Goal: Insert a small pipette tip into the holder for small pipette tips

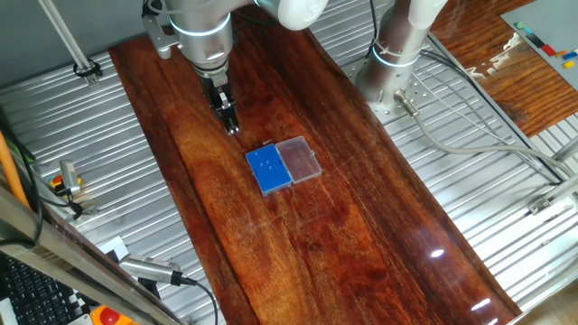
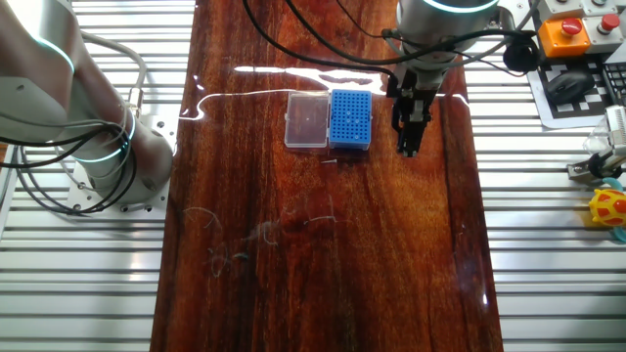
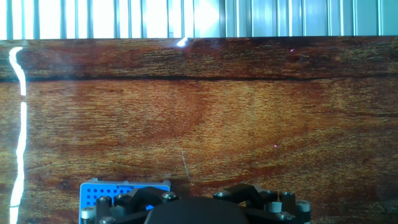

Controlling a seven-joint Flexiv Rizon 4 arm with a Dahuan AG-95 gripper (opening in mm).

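The holder for small pipette tips (image 1: 268, 169) is a small blue square rack with a fine grid of holes, lying mid-table. It also shows in the other fixed view (image 2: 351, 118) and at the bottom left of the hand view (image 3: 124, 190). Its clear lid panel (image 1: 300, 159) lies open beside it. My gripper (image 1: 231, 125) hangs above the wood beside the rack, on the side away from the lid (image 2: 408, 147). Its fingers are wide open. In the hand view a thin small pipette tip (image 3: 186, 165) lies on the wood near the rack.
The dark wooden board (image 1: 343, 226) lies on a ribbed metal table (image 1: 470, 181). The arm's base (image 1: 397, 63) stands beside the board. A small clear pipette tip (image 2: 333, 159) lies on the wood near the rack. An emergency stop button (image 2: 564, 34) sits at the far corner.
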